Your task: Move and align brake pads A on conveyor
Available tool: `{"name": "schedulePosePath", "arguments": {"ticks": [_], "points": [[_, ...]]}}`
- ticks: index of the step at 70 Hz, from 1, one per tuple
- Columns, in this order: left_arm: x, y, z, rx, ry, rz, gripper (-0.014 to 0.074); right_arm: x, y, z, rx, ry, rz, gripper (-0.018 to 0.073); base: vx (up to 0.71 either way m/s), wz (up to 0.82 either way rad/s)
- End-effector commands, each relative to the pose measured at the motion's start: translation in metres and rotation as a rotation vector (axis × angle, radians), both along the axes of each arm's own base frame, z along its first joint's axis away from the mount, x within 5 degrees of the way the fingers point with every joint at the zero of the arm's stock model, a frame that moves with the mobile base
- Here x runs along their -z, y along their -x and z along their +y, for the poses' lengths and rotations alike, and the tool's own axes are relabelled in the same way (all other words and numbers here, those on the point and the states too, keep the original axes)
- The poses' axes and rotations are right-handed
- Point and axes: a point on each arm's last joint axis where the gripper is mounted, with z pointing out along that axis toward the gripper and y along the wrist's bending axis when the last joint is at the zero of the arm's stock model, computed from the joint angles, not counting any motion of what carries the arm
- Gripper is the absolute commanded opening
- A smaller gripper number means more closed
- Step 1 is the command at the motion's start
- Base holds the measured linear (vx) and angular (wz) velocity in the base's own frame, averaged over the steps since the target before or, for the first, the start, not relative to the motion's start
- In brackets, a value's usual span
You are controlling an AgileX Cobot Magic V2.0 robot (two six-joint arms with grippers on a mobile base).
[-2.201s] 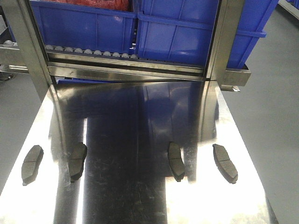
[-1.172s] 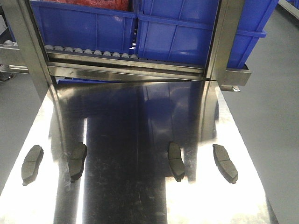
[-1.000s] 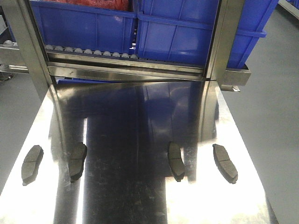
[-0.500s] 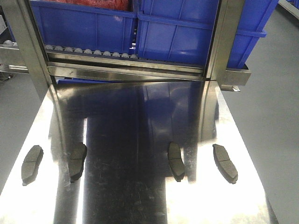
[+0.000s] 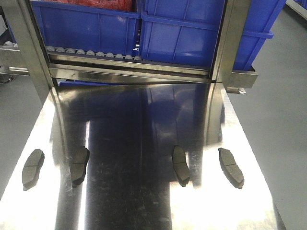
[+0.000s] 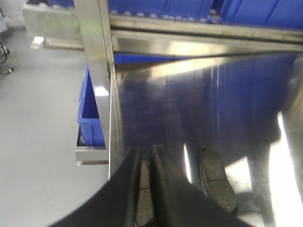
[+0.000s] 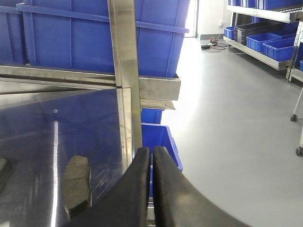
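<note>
Four dark grey brake pads lie in a row on the shiny steel table [image 5: 144,201]: far-left pad [image 5: 32,168], second pad [image 5: 79,165], third pad [image 5: 181,165], far-right pad [image 5: 231,166]. No gripper shows in the front view. In the left wrist view my left gripper [image 6: 146,150] hangs partly open above the table's left edge; a pad [image 6: 143,198] shows below through the slit, another pad [image 6: 218,182] lies to its right. My right gripper [image 7: 152,150] is shut with nothing in it, over the table's right edge, right of a pad [image 7: 77,184]. The conveyor is behind the table.
Large blue bins [image 5: 182,33] sit on a roller rack [image 5: 86,51] behind the table, between steel posts [image 5: 225,43]. More blue bins [image 7: 158,137] stand under the table sides. Grey floor [image 7: 236,142] flanks the table; shelving [image 7: 265,33] stands far right.
</note>
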Motion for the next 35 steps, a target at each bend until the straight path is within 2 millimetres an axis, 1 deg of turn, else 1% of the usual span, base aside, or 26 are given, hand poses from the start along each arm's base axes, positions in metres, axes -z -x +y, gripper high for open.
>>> {"name": "schedulePosePath", "arguments": {"ticks": [1,3,4,11,18,21,29,35], "points": [[-0.016,-0.004,0.000,0.000,0.006,-0.084,0.0276,-0.002,0.000,0.000,0.002,0.006,-0.073,-0.0003,0.00,0.00],[-0.015,-0.004,0.000,0.000,0.007,-0.081,0.0338,-0.002,0.000,0.000,0.002,0.006,-0.073,-0.0003,0.00,0.00],[-0.015,-0.004,0.000,0.000,0.007,-0.079,0.0385,-0.002,0.000,0.000,0.002,0.006,-0.073,-0.0003,0.00,0.00],[-0.015,-0.004,0.000,0.000,0.008,-0.080,0.0596,-0.002,0.000,0.000,0.002,0.006,-0.073,-0.0003,0.00,0.00],[-0.016,-0.004,0.000,-0.001,0.010,-0.085,0.0724,-0.002,0.000,0.000,0.002,0.006,-0.073,-0.0003,0.00,0.00],[-0.016,-0.005,0.000,-0.003,0.016,-0.089,0.0734,-0.002,0.000,0.000,0.002,0.006,-0.073,-0.0003,0.00,0.00],[-0.014,-0.010,0.000,-0.019,0.046,-0.046,0.0715,-0.002,0.000,0.000,0.002,0.006,-0.073,-0.0003,0.00,0.00],[-0.013,-0.027,0.000,-0.057,0.082,0.061,0.0694,-0.002,0.000,0.000,0.002,0.006,-0.073,-0.0003,0.00,0.00]]}}
